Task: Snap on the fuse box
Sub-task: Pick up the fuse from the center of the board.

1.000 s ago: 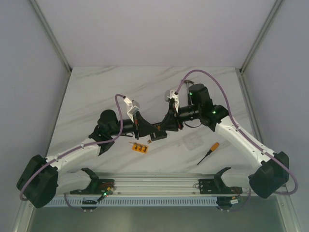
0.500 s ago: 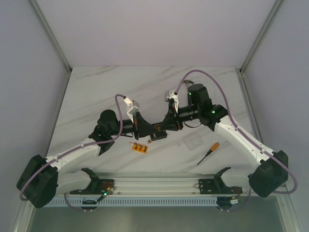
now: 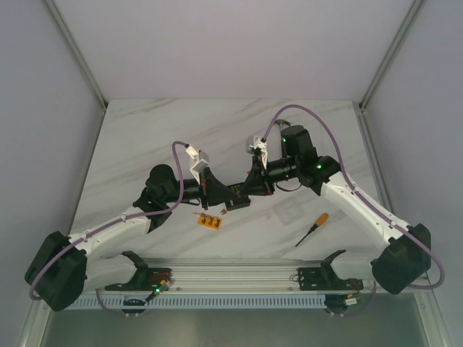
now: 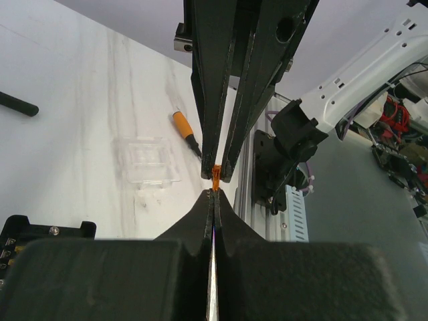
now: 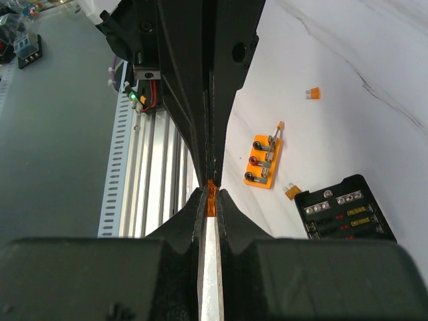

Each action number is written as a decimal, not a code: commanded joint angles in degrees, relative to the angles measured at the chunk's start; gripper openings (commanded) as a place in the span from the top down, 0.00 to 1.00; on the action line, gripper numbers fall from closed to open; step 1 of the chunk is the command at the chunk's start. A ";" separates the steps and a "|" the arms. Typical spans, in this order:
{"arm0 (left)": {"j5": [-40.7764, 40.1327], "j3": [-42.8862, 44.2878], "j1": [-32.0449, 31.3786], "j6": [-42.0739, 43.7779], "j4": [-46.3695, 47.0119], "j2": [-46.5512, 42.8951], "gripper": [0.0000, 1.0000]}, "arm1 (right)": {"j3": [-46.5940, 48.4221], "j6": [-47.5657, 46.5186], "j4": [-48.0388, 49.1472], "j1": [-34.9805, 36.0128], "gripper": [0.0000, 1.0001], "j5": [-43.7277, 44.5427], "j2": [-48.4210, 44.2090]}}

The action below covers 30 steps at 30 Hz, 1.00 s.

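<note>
- A robotics lab cell is shown: a left arm (image 3: 119, 220) and a right arm (image 3: 362, 206) are bolted side by side to an aluminium rail (image 3: 231, 273).
- The white marbled table (image 3: 145, 130) is boxed in by plain pale walls (image 3: 239, 43) and metal frame posts (image 3: 76, 50).
- A slotted cable duct (image 3: 231, 300) is run along the front, and purple cables (image 3: 298, 106) are looped over the arms.
- Bare electronics with a lit green lamp (image 5: 132, 95) are left exposed beside the rail.
- Bench parts are laid out on the table: a fuse box (image 5: 344, 208), a screwdriver (image 3: 311, 230) and an orange strip (image 3: 210, 220).
</note>
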 commanded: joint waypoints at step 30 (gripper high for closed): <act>-32.93 2.71 3.95 -15.92 -19.75 16.95 0.28 | 8.67 30.57 -3.94 11.66 1.00 66.13 18.74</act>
